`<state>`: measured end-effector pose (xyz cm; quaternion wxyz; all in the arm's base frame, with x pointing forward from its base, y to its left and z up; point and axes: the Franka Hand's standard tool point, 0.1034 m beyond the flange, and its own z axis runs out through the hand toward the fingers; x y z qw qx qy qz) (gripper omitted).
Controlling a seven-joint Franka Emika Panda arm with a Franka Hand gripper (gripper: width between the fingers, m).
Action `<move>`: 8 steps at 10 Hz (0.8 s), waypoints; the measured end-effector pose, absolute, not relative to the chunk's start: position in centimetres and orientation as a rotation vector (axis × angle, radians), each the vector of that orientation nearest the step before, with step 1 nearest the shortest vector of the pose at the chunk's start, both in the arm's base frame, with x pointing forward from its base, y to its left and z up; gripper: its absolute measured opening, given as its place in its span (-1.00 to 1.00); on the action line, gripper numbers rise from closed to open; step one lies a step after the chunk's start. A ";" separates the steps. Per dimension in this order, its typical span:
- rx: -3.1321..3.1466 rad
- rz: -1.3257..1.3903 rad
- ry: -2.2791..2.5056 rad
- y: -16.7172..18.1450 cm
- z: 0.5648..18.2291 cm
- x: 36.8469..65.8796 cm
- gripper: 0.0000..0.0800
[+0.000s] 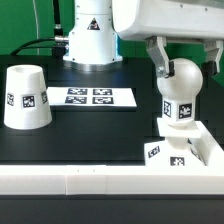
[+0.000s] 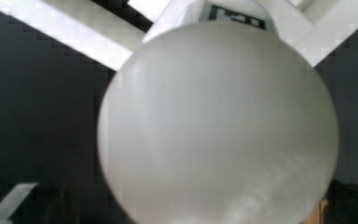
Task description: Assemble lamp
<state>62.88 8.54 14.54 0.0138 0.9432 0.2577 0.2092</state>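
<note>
The white ball-shaped bulb stands upright on its short tagged neck on the flat square base, at the exterior view's right. My gripper hangs over the ball, open, with one finger on each side of it. In the wrist view the bulb fills most of the picture, a dark gap shows between it and each finger, and white edges of the base show beyond it. The tapered shade sits mouth down on the black table at the exterior view's left, its tag facing the camera.
The marker board lies flat on the table between the shade and the base. A white rail runs along the table's front edge. The arm's white pedestal stands at the back with black cables beside it.
</note>
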 end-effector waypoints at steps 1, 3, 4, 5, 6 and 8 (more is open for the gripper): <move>2.938 0.647 0.797 8.2 15.3 63.1 0.75; 2.953 0.606 0.801 8.6 14.7 62.7 0.75; 2.951 0.611 0.801 8.5 14.7 62.8 0.75; 2.952 0.608 0.802 8.5 14.6 62.7 0.75; 2.982 0.499 0.808 8.7 14.1 62.1 0.75; 3.016 0.317 0.826 9.0 14.1 61.9 0.75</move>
